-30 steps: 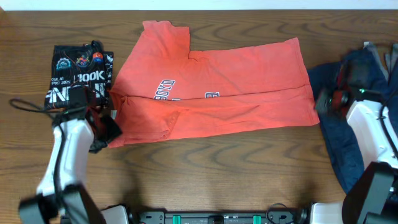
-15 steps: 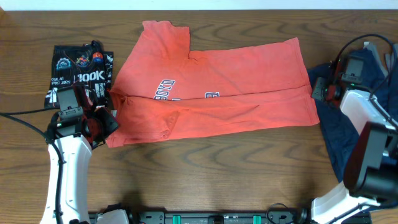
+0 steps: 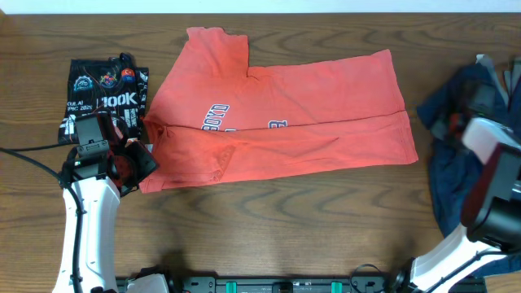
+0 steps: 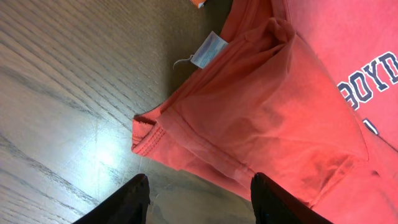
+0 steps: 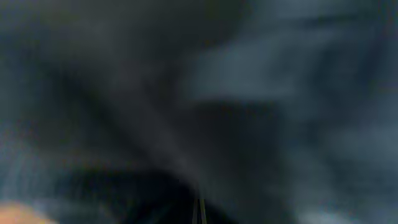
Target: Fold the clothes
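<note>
Hem of the orange-red T-shirt (image 4: 280,106) lay just ahead of the left gripper (image 4: 199,180), parted and empty; the right gripper (image 3: 448,126) was clenched, navy T-shirt (image 3: 446,191) close before it.

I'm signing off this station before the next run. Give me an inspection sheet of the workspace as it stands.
Surface: dark wooden table, bare along the front.
Job's things: orange-red T-shirt lying partly folded in the middle; navy garment bunched at the right edge; black printed shirt folded at the left rear.
Clutter: nothing seen.
Grippers: left gripper open, over the orange-red T-shirt's lower left corner, holding nothing; right gripper shut, blurred, at the navy garment, and whether it holds cloth cannot be told.
Cables: black cable runs from the left edge to the left arm.
Surroundings: pale strip beyond the table's far edge; nothing else seen.
</note>
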Tool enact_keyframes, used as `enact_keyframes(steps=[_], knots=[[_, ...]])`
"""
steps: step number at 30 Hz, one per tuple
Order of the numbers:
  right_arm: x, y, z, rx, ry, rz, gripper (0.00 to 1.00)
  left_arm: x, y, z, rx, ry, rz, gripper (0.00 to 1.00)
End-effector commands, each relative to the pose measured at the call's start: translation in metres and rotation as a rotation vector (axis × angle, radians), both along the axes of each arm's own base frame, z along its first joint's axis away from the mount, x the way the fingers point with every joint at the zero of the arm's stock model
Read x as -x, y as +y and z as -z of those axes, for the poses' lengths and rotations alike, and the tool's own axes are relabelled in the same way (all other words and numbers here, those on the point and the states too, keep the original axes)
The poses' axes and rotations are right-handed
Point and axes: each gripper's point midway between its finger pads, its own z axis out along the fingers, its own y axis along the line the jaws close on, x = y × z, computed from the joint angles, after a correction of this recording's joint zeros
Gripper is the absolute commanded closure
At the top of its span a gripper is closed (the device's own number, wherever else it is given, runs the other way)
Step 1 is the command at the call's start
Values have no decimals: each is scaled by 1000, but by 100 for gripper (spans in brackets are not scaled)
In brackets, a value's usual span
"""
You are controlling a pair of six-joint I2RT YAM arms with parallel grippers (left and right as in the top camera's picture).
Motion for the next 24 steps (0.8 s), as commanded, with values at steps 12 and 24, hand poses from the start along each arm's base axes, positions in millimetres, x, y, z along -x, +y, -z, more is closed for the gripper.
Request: enact_keyframes(steps=[12,24], knots=[[-32,23,-86,-177,-268,-211,80,-8,3,-8,-21,-34,25,46],[-46,122,-115,-174,-242,-487,74,-24,6,-16,-57,-101,68,46]])
